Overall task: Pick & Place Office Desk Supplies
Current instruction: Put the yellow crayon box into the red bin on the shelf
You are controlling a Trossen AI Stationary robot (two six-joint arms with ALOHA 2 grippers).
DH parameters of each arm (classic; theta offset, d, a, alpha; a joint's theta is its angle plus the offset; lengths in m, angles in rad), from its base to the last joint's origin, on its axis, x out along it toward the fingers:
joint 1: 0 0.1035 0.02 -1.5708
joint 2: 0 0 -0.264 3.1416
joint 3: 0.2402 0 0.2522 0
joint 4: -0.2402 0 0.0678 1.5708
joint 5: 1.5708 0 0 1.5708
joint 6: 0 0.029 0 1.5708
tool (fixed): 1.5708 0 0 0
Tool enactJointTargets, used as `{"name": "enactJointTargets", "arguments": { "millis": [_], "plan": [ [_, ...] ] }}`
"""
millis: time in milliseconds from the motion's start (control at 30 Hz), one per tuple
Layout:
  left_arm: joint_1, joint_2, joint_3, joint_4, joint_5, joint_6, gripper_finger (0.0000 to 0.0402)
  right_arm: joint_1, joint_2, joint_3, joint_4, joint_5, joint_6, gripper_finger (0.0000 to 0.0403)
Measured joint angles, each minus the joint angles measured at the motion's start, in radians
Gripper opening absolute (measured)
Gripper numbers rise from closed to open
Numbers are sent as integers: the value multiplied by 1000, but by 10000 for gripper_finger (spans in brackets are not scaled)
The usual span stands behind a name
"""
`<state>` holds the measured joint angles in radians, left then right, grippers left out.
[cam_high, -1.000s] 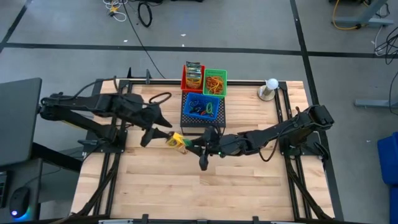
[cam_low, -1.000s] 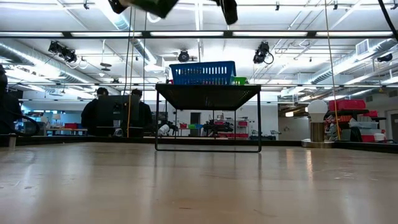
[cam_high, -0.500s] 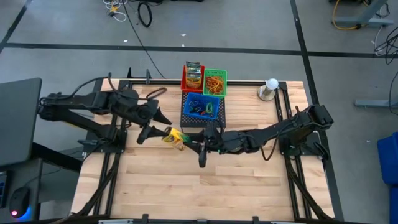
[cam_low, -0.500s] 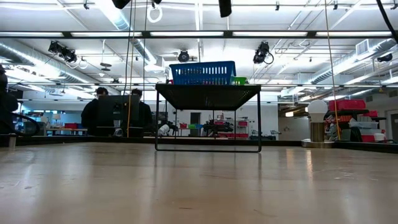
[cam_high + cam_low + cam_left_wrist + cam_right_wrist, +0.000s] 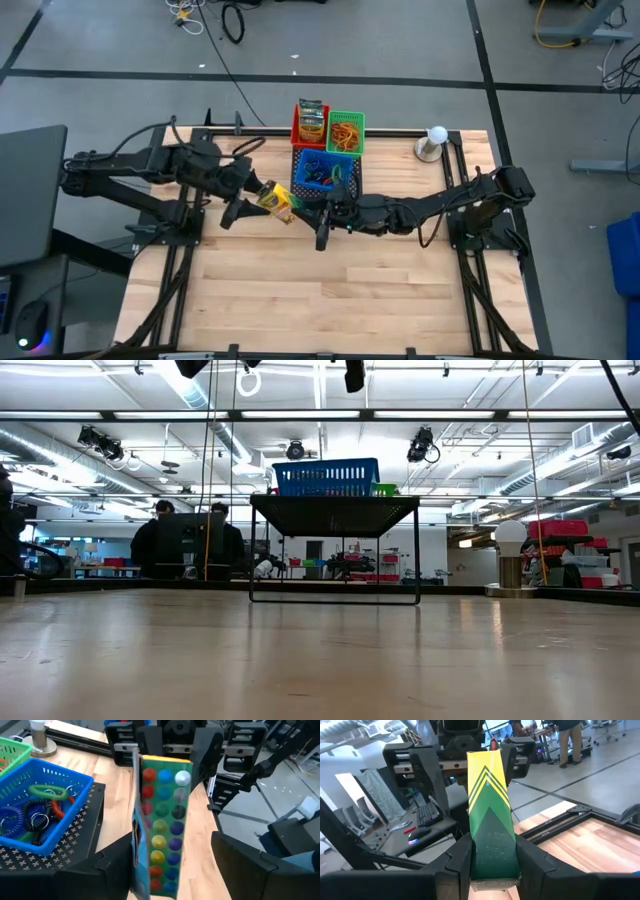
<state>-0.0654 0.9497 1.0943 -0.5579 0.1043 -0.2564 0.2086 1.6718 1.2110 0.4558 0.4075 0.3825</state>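
Since a second ago my right gripper (image 5: 283,205) has carried the green-and-yellow box (image 5: 277,199) back toward the blue basket (image 5: 326,174), and my left gripper (image 5: 243,196) has kept its fingers open. The box now hangs above the table (image 5: 300,290), just beside the black perforated stand (image 5: 330,203), held between my right fingers (image 5: 457,865), which clamp its lower end. My left fingers (image 5: 112,870) stand apart on either side of the box without touching it; its face with rows of coloured dots (image 5: 162,827) shows between them. The blue basket holds coiled loops (image 5: 42,795) in green, blue, black and red. Behind it the green basket (image 5: 347,131) holds rubber bands, beside the red basket (image 5: 310,122).
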Motion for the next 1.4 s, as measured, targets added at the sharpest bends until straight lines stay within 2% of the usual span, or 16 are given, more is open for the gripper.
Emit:
{"name": "enactJointTargets", "arguments": {
  "millis": [167, 367, 500, 633, 733, 833, 933, 1067, 1167, 1233, 1400],
  "plan": [
    [7, 12, 0, 3, -4, 27, 215, -10, 0, 0, 0, -16, -2, 118],
    [63, 14, 56, -60, 22, 78, 102, -29, 0, 3, 10, -35, -8, 125],
    [109, 20, 119, -158, 51, 121, 97, -40, 0, 3, -11, -24, -6, 149],
    [169, 33, 211, -289, 54, 197, 96, -51, -25, 0, -131, -22, 25, 189],
    [222, 70, 274, -373, 53, 269, 96, -58, -77, 0, -288, -28, 27, 214],
    [282, 134, 338, -447, 48, 346, 96, -69, -148, 0, -511, -34, 31, 220],
    [340, 219, 408, -507, 40, 442, 96, -81, -223, 0, -758, -8, 31, 195],
    [396, 361, 510, -529, 25, 537, 96, -114, -305, 0, -1020, 6, 12, 121],
    [427, 475, 602, -543, 22, 592, 96, -149, -354, 0, -1111, -31, -41, 52],
    [444, 553, 656, -545, -15, 625, 96, -175, -380, 0, -1138, -71, -89, 15],
    [472, 717, 781, -558, -84, 662, 96, -243, -430, 0, -1143, -162, -184, 23]
  ]
}}
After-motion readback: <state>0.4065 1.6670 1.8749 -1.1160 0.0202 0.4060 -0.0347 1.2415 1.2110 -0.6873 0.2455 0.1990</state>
